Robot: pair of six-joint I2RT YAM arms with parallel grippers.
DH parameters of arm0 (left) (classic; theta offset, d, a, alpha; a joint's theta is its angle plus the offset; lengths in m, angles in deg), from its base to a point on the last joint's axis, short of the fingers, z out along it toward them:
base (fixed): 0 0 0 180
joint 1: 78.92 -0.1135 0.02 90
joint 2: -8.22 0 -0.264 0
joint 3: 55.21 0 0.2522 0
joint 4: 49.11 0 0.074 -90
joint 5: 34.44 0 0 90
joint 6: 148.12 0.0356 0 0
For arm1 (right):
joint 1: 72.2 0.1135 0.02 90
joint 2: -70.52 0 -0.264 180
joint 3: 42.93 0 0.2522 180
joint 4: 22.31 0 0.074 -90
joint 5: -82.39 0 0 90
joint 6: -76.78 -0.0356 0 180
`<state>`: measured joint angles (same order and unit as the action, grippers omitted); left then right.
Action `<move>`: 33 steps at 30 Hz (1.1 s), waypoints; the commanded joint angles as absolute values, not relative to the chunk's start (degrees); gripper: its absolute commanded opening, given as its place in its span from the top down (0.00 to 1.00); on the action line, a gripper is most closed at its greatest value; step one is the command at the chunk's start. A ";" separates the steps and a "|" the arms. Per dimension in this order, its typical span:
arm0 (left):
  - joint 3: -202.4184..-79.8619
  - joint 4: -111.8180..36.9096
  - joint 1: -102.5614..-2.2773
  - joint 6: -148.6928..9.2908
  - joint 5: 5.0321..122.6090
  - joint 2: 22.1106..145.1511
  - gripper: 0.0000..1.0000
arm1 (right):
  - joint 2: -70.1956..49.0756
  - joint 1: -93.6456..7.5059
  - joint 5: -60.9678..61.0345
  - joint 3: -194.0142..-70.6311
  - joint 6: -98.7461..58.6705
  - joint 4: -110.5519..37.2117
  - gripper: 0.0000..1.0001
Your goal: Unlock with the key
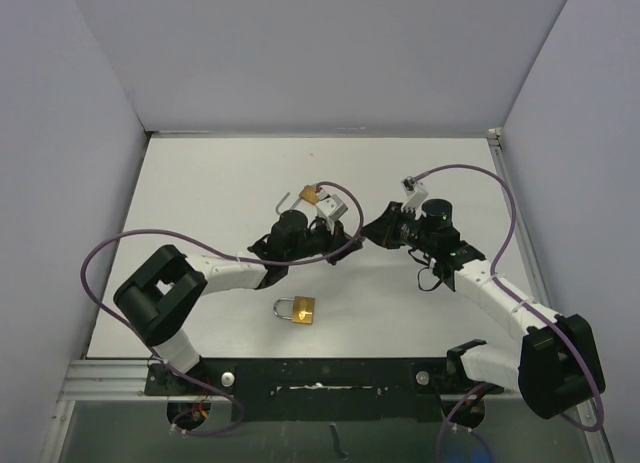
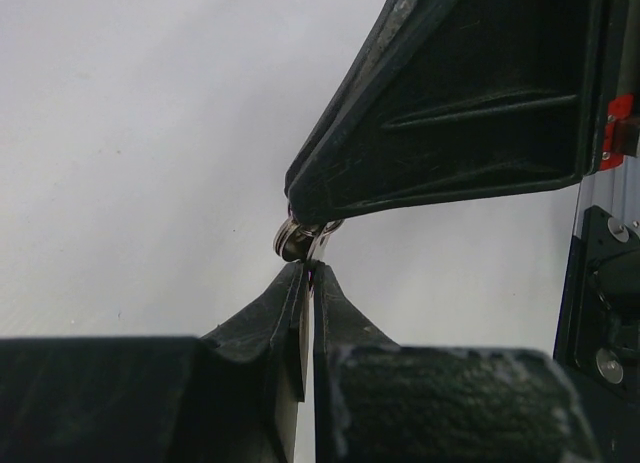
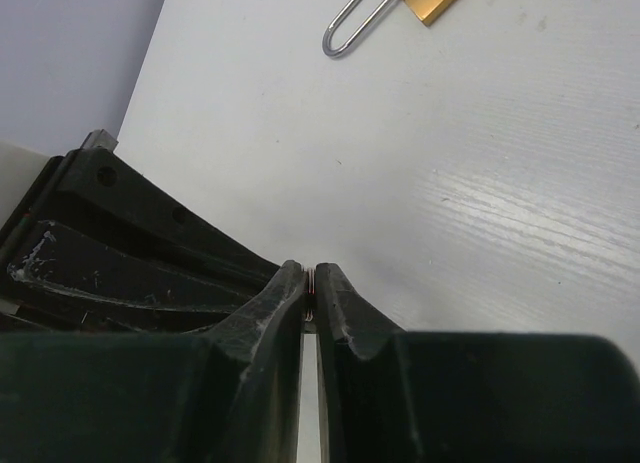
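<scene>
Centre of top view: left gripper (image 1: 348, 245) and right gripper (image 1: 372, 233) tip to tip. Left fingers (image 2: 285, 303) pressed together, pinching thin key (image 2: 304, 333). Key ring (image 2: 298, 239) just above, at right gripper's tip. Right fingers (image 3: 275, 303) clamped on ring's thin edge. Lower padlock (image 1: 297, 310) flat on table (image 1: 200, 183), bottom centre. Upper padlock (image 1: 313, 194) just above left gripper.

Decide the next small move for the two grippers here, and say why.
Probably the right gripper should open slightly and let go. Both grippers are shut tip to tip: the left gripper pinches the key, and the right seems to pinch its ring. Neither can carry it to a padlock while both hold.
</scene>
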<state>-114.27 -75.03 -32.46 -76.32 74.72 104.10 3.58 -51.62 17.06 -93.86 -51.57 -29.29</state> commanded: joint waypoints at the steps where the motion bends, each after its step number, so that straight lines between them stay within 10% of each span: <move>1: -119.88 -65.11 -33.65 -73.75 76.05 101.39 1.00 | 4.86 -51.77 16.81 -95.56 -50.40 -27.88 0.87; 33: -132.78 -44.06 -38.72 -71.38 91.80 106.16 1.00 | 4.00 -53.83 25.38 -94.04 -44.59 -27.72 0.64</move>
